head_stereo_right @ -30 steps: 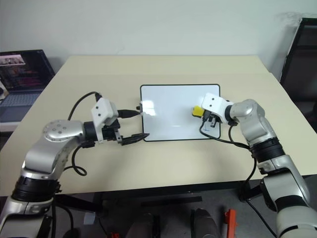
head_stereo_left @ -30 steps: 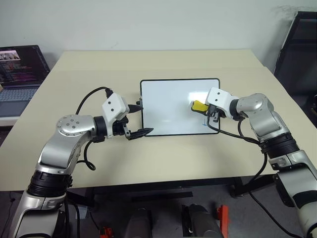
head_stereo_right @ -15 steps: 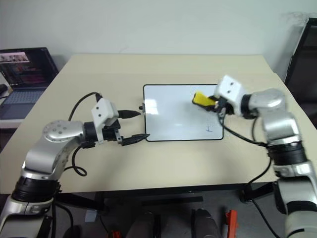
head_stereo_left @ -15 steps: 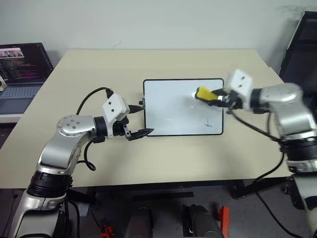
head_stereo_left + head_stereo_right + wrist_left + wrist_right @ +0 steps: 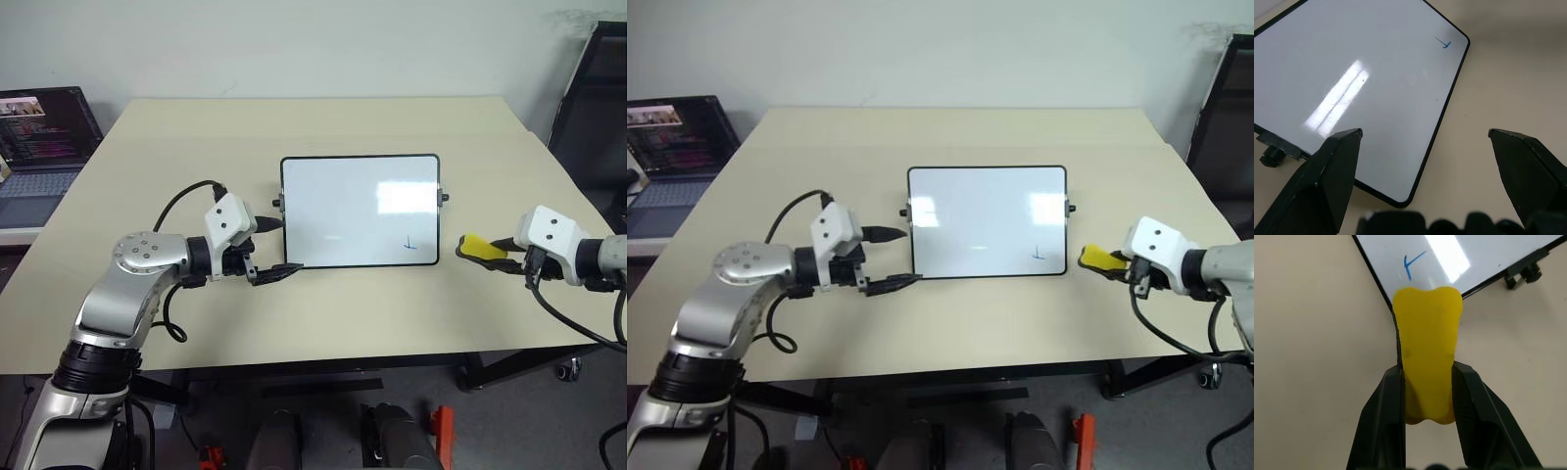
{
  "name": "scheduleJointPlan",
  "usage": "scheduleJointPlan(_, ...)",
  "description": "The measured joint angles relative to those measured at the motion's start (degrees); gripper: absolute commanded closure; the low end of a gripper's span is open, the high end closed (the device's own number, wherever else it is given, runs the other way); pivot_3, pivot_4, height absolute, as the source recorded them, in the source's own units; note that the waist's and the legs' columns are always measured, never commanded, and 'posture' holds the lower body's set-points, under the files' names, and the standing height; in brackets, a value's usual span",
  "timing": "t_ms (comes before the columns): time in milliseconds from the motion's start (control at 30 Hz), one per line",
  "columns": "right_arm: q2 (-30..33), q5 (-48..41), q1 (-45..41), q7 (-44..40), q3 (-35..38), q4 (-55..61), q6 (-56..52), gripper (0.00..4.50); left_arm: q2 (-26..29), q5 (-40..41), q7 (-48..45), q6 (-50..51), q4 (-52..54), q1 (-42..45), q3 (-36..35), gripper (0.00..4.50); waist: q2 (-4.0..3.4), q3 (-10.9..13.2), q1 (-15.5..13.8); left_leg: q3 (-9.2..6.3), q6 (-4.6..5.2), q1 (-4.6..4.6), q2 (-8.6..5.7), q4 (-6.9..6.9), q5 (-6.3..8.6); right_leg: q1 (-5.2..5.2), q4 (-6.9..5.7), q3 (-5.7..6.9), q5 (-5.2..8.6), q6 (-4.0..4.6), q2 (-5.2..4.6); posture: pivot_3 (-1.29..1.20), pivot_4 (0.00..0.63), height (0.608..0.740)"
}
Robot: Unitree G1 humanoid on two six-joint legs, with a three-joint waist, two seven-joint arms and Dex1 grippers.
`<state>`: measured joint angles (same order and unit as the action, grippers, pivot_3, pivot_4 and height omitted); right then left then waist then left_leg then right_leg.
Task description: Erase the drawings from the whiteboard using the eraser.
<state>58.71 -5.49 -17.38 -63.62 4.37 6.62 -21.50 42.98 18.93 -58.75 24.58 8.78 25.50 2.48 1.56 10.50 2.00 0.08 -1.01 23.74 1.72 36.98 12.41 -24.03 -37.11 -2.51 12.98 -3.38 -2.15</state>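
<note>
surface: wide beige rectangular table before a pale wall
far left: open dark laptop off the table's edge
left gripper: black fingers spread wide at the board's near left corner
whiteboard: glossy white, thin black frame, flat at centre
drawings: small blue strokes by its near right corner
right gripper: pinching the small bright yellow eraser, right of the board, off it
</note>
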Motion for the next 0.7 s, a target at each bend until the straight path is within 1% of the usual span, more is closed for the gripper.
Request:
scheduleJointPlan(367,1.19,-0.24,-0.39,0.14,0.0,-0.91,2.14,3.54,0.17,-0.18,-0.33,0.0,-0.01,-0.23,-0.06,0.0,0.0,0.0,-0.19,0.01,0.0,0.02,0.0,0.0,0.0,0.0,0.03,-0.01,-0.01,-0.03,-0.01,0.0,0.15,0.74)
scheduleJointPlan(500,1.18,-0.12,-2.85,0.47,-0.66,-2.71,2.62,3.54,0.51,-0.16,0.19,0.0,0.01,-0.94,-0.42,0.0,0.0,0.0,-0.14,0.0,0.0,0.02,0.0,0.0,0.0,-0.01,0.02,-0.01,-0.01,-0.03,-0.01,0.0,0.15,0.74)
scheduleJointPlan(700,1.16,-0.14,-3.64,0.65,-1.28,-3.33,3.32,3.54,0.51,-0.16,0.8,-0.08,0.01,-1.23,-0.63,0.0,0.0,0.0,-0.27,0.0,0.0,0.04,-0.01,0.0,0.0,-0.01,0.04,-0.01,-0.02,-0.02,-0.01,0.0,0.15,0.74)
